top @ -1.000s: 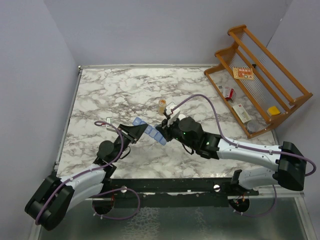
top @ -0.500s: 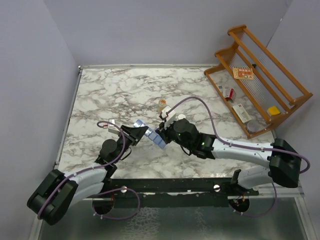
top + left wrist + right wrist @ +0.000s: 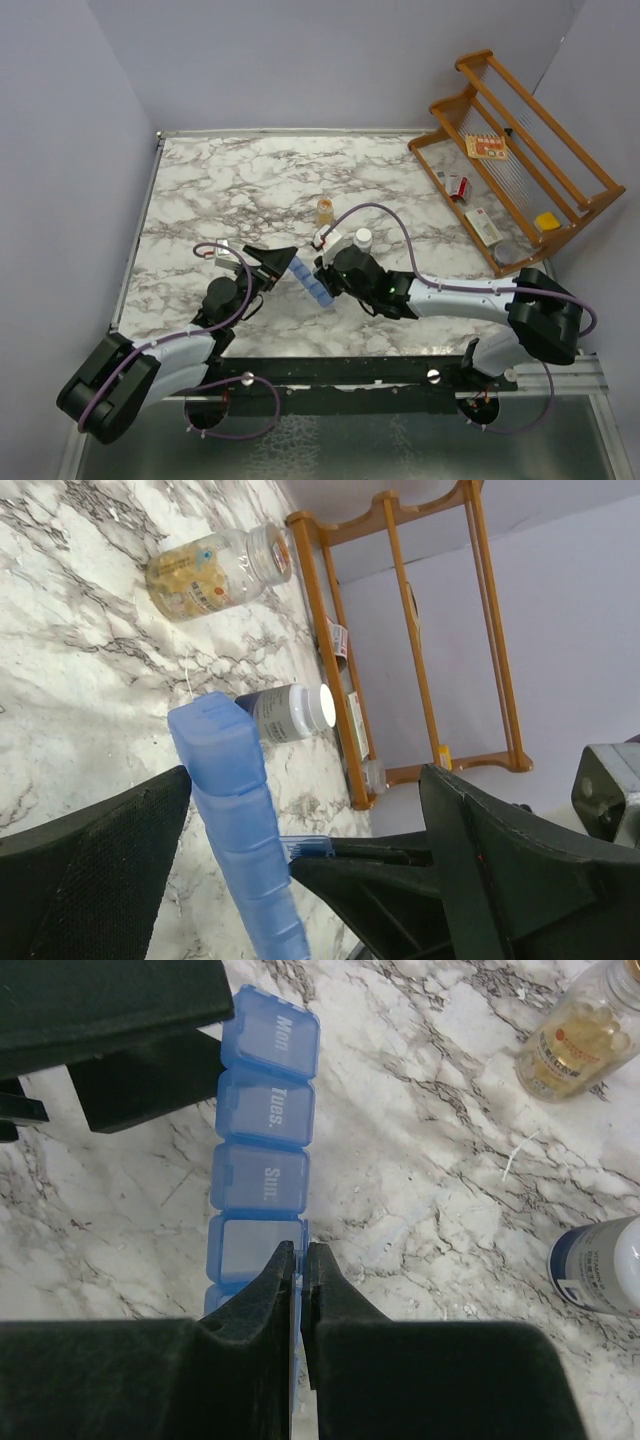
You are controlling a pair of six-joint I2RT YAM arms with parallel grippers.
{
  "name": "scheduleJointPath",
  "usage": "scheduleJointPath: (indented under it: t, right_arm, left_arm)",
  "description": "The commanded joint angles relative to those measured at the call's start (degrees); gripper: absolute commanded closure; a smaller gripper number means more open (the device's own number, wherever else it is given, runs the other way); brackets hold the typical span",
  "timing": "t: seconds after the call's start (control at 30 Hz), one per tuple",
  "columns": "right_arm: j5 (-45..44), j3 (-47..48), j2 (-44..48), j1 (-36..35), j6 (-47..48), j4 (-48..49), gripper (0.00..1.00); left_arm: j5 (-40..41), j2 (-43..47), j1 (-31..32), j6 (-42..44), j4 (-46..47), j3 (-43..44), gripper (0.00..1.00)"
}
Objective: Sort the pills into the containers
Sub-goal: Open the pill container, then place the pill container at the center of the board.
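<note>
Translucent blue plastic, the containers (image 3: 311,284) lie toward the bench's (image 3: 200,180) near edge, left of its middle. The right fingers (image 3: 290,1262) are clenched on one thin lid (image 3: 308,846). The left fingers (image 3: 285,260) are spread wide astride the Mon. end, gripping nothing. Swinging the lid slowly about its hinge seems wise, with the left fingers bracing the strip against skidding. That compartment looks empty. Mon., Tues. and Sun. are lidded and their contents cannot be made out.

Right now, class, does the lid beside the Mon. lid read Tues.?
Yes, on the containers the lid next to Mon. is marked Tues.
</note>
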State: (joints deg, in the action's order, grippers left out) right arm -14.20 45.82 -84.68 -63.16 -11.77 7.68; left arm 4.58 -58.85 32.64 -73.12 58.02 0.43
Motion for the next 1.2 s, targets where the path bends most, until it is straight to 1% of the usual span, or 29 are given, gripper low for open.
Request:
scheduleJointPath:
  t: [0.0, 0.27, 0.4, 0.47, 0.57, 0.87, 1.17]
  right_arm:
    - [-3.57, -0.86, -0.49, -0.11, -0.48, 0.34, 0.99]
    - [-8.40, -0.58, -0.14, -0.08, 1.28, 0.00, 0.99]
    - [-12.83, 0.62, -2.02, -0.12, 3.72, -1.35, 0.99]
    - [-13.39, 0.60, -2.53, -0.08, 4.39, -1.05, 0.99]
    - [-12.25, 0.54, -2.99, -0.04, 4.30, -0.25, 0.99]
    - [-10.36, 1.56, -6.04, 0.35, 4.18, 0.94, 0.99]
    - [-7.18, 2.00, -8.36, 3.65, 1.21, 1.48, 0.99]
  left_arm:
    - [3.19, -0.29, 0.05, 0.61, 0.37, -5.78, 0.01]
    - [4.02, 3.36, 0.05, 0.66, -3.93, -7.21, 0.01]
    - [4.07, 8.59, 0.05, 1.14, -9.08, -7.46, 0.01]
    - [4.68, 11.94, 0.05, 2.41, -11.94, -7.64, 0.01]
    - [5.39, 15.46, 0.05, 5.47, -14.36, -7.20, 0.01]
    - [6.21, 16.80, 0.10, 8.20, -16.37, -5.77, 0.01]
    - [6.91, 18.49, 0.05, 9.90, -18.71, -5.27, 0.01]
